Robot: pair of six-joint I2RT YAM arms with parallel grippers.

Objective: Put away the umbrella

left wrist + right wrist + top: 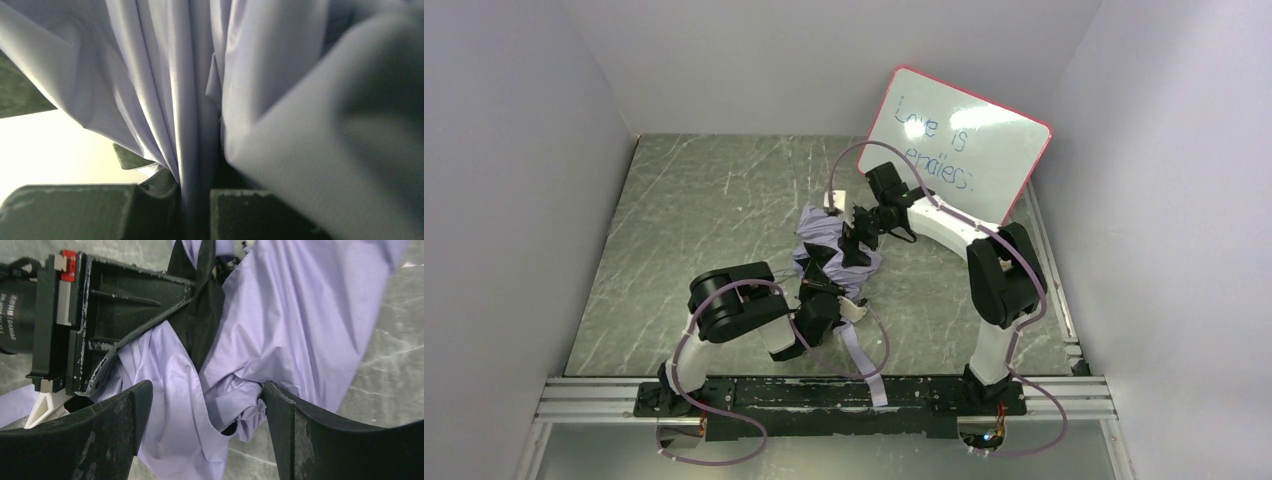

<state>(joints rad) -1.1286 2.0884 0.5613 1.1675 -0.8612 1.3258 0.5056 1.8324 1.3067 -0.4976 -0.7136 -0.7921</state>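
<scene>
Fabric of the umbrella (834, 245), pale lavender, lies crumpled in a heap on the desk (704, 220), directly between our two sets of fingers. Our left fingers (65, 212) are pressed together, pinching a thin pleat of the cloth. The rest of the cloth billows above and to either side of them. Our right fingers (340, 440) are spread wide, straddling a bunched knot of cloth but not closed on it, and the left fingers sit just beyond their tips.

We judge the risks this way. The left pinch holds only slippery cloth, not the shaft, so a pull may slide free or drag the canopy open. If the right fingers close where they are, they may gather only loose cloth or bend whatever ribs lie under it. The two sets of fingers are so near each other that they could knock together.
</scene>
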